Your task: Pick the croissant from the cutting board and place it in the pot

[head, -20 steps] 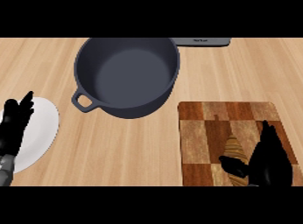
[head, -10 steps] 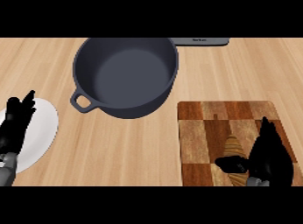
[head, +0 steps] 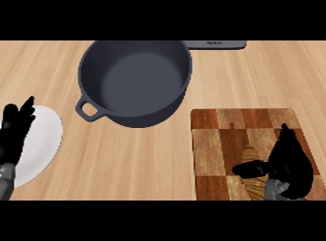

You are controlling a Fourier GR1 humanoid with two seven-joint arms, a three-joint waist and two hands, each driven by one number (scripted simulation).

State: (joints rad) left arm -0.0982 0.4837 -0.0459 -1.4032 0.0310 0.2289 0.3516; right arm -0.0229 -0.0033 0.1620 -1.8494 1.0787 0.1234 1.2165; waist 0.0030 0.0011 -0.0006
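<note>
We see the pot [head: 136, 81] standing near the far edge of the wooden surface [head: 145, 164], dark grey and round, with nothing inside it; one loop handle shows at its near-left side; behind it, at the far edge, lies a flat dark object [head: 215, 44] that we cannot identify. A white plate [head: 44, 136] lies by the left edge and carries nothing that we can see; our left hand [head: 11, 136] rests over it, fingers straight and pointing away from us, holding nothing. The cutting board [head: 228, 136], a patchwork of light and dark wood, lies at the near-right corner of the surface; the croissant [head: 251, 160] lies on its near half, its long axis running roughly from far to near, one tapered tip toward the pot's side of the surface, its near end hidden. Our right hand [head: 289, 162] covers the croissant's right side, thumb curled in across its middle and fingers along its flank; the croissant sits on the board, not raised.
</note>
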